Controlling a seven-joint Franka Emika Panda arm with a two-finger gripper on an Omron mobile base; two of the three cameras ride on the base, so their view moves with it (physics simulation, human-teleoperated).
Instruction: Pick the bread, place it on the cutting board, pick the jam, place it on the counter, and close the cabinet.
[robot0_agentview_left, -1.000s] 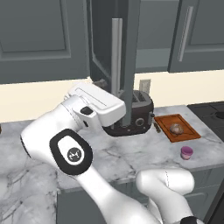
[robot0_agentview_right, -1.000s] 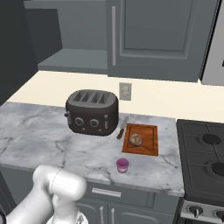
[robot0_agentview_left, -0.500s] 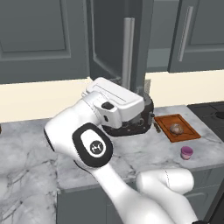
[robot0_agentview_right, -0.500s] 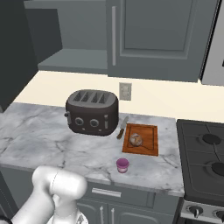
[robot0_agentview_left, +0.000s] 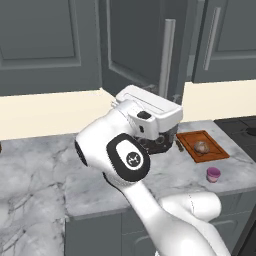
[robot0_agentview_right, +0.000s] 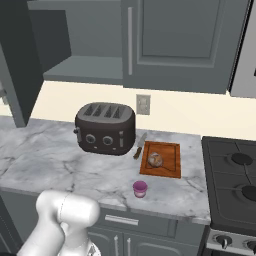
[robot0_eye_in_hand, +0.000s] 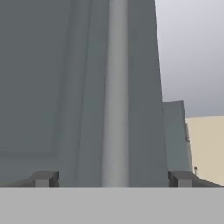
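Since the bread (robot0_agentview_right: 155, 160) already sits on the cutting board (robot0_agentview_right: 170, 167) and the jam (robot0_agentview_right: 140, 188) stands on the table (robot0_agentview_right: 50, 160), I judge that only the cabinet (robot0_agentview_left: 135, 50) is left, and that is why I have the hand raised up here. Nearest to me in the hand view, the jaws are spread wide, with nothing between the fingertips (robot0_eye_in_hand: 43, 178). Straight ahead of them, centred in the gap, runs the pale bar handle (robot0_eye_in_hand: 116, 87) of the open cabinet door (robot0_eye_in_hand: 52, 87). I keep the jaws wide so the bar fits between them with room on both sides; whether the tips touch the door yet I cannot tell, but the panel looks very close.

Beyond the door edge, off to one side of the jaws, I see pale wall and a sliver of another dark cabinet front.

From the left base view, the door (robot0_agentview_left: 150, 55) stands swung out over the table, its handle just above the hand, so I reckon a push or a hooked pull on that bar should swing it home.

Well below and far from the jaws, the toaster (robot0_agentview_right: 105, 128) stands beside the board with a knife (robot0_agentview_right: 139, 146) between them. The jam stands apart from the board, nearer the table's front edge. All of these lie out of the door's path, so I expect no clash there; the risk I watch is the tips slipping off the round bar.
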